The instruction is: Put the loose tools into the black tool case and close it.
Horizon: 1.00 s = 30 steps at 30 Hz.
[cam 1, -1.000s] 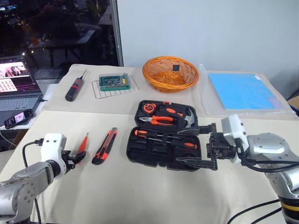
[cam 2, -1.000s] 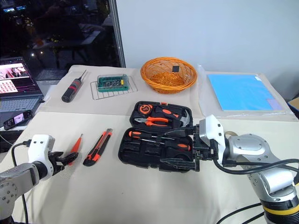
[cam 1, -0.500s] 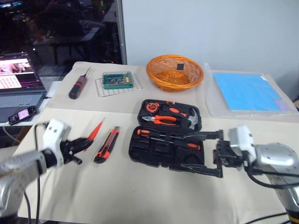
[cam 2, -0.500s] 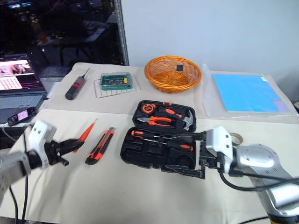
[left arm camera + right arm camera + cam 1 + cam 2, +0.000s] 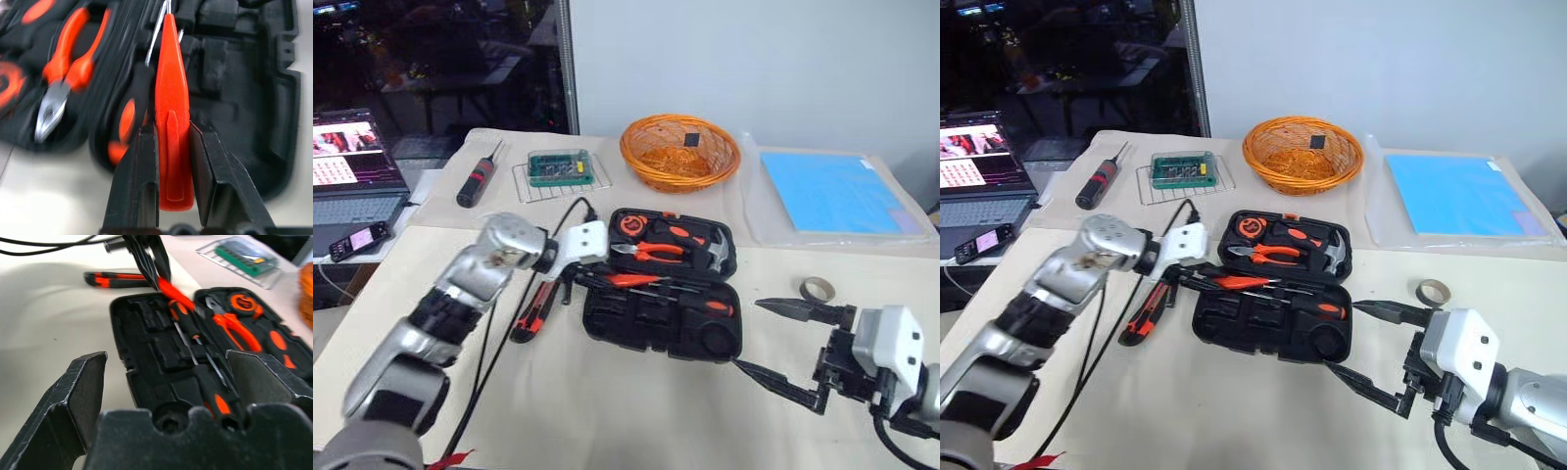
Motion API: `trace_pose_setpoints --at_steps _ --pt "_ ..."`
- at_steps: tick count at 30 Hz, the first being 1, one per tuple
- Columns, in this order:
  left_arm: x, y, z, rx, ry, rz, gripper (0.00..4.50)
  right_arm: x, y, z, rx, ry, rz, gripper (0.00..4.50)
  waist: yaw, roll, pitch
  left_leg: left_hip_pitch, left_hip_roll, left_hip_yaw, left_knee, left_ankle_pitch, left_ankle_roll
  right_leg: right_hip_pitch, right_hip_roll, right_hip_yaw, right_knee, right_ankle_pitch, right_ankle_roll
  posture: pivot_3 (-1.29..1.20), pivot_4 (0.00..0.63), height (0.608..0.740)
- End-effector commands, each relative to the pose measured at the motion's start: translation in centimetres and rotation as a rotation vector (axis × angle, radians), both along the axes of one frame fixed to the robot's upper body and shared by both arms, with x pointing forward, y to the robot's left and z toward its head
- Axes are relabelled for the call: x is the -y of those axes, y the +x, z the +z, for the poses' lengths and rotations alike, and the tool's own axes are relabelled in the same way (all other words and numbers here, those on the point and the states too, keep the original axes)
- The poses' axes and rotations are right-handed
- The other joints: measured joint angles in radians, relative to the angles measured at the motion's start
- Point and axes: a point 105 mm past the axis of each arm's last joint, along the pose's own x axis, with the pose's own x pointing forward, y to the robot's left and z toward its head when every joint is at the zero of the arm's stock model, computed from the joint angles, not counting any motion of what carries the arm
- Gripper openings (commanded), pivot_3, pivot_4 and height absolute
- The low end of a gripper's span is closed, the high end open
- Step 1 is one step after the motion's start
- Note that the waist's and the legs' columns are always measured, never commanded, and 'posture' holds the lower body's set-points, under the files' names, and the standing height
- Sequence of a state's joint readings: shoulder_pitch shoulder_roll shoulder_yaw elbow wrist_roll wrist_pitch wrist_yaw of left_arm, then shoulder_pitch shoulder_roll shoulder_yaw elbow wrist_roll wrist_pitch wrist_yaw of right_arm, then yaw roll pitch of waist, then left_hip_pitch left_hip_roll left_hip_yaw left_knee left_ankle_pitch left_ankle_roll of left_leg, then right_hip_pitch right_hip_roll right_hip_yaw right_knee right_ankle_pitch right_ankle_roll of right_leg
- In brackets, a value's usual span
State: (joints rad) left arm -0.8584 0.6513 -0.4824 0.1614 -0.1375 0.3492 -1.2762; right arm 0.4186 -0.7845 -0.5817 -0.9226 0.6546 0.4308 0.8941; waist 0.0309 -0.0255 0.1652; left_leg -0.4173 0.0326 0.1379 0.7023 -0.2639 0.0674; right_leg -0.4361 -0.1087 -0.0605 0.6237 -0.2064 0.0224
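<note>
left wrist view: the left gripper (image 5: 171,161) is clenched on a slim orange screwdriver (image 5: 171,122), its two black fingers (image 5: 139,176) pressed against either side of the handle, the metal tip reaching out past them over the open black tool case (image 5: 264,98). pliers (image 5: 63,78) with orange grips lie in the case beside the held screwdriver, a detail far clearer here than from the head.

the left eye view gives the wider scene: the left arm reaches across to the case's near-left corner, the screwdriver held over the hinge line between lid and base. just beside that gripper, on the side away from the case, the utility knife (image 5: 536,309) lies flat on the cloth-covered table (image 5: 607,411). the right gripper (image 5: 783,348) hangs near the case's right end, apart from it, jaws spread wide and holding nothing; a roll of tape (image 5: 819,288) sits just beyond it.

the right wrist view looks along the case's length between its own spread fingers (image 5: 80,396), showing a black-handled screwdriver (image 5: 215,399) seated in a recess and empty moulded slots beside it.

behind the case stand an orange basket (image 5: 680,152), a bit set (image 5: 558,168) and a thick black-and-red screwdriver (image 5: 477,182).
</note>
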Motion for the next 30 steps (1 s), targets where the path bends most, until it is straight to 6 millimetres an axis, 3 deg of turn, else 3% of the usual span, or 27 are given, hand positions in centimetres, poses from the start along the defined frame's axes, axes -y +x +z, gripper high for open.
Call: trace_pose_setpoints --at_steps 1,12,30 --pt "0.1 0.2 -0.4 0.014 0.062 -0.064 0.42 -0.6 -0.6 0.8 0.032 0.009 -0.004 4.5 -0.01 0.0 0.0 0.0 0.0 0.0 0.0 0.0 0.0 0.0 0.0 0.0 0.0 0.0 0.0 0.0 0.15 0.74" --pt "-0.4 0.0 -2.4 0.002 0.165 -0.096 0.42 -0.8 -1.0 0.6 0.021 0.009 -0.025 4.5 -0.016 0.0 0.0 0.0 0.001 -0.002 0.003 -0.001 0.001 0.001 -0.001 0.0 0.002 0.0 0.002 0.0 0.15 0.74" --pt "-2.5 -0.1 -2.4 -0.028 0.252 -0.044 0.42 -1.1 -0.9 0.4 0.02 0.014 -0.021 4.5 -0.022 0.0 -0.001 0.002 0.001 -0.002 0.003 -0.001 0.001 0.002 0.0 0.001 0.003 -0.001 0.002 0.0 0.15 0.74"
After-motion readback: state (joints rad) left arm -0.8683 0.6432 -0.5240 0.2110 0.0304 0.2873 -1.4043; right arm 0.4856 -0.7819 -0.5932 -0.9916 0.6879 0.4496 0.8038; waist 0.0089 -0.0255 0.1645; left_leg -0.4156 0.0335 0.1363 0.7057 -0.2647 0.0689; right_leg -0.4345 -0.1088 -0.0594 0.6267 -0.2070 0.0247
